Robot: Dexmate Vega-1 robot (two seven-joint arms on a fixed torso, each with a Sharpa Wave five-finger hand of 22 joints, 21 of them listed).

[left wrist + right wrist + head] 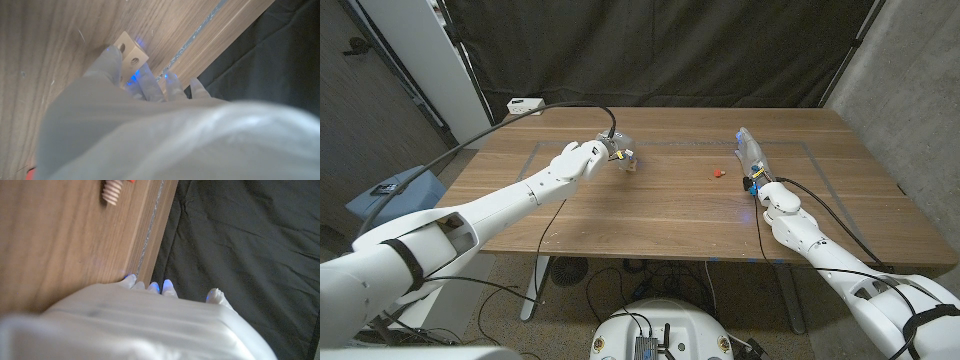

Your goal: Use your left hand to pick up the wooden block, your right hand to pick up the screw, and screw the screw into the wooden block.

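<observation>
The robot's left hand (582, 158), white and blurred, reached out over the left-centre of the brown wooden bench (660, 215), toward its far edge. Its fingers (150, 85) were on the small pale wooden block (131, 51) with round holes in its faces. In the left wrist view the fingertips lay against the block's side, one on each flank, and the block seemed to sit on or just above the bench surface. Whether the hand had truly clamped it or merely touched it could not be told. In the head view the block (625, 158) showed just past the fingertips, next to a black cable (560, 106) that ran from the robot's left arm.

The right hand (757, 170) was near the right side of the bench, about midway between the near and far edges, with its fingers stretched toward the far edge. It held nothing; its fingertips (167, 285) showed apart in the right wrist view, pointing past the bench edge toward the dark curtain (240, 240).

The small screw with a red head and light wooden thread (720, 172) lay on the bench between the two hands, closer to the right hand and apart from it. The right wrist view showed its ribbed thread (112, 191) resting on the wood grain.

A white box (524, 104) sat at the far left corner of the bench.
</observation>
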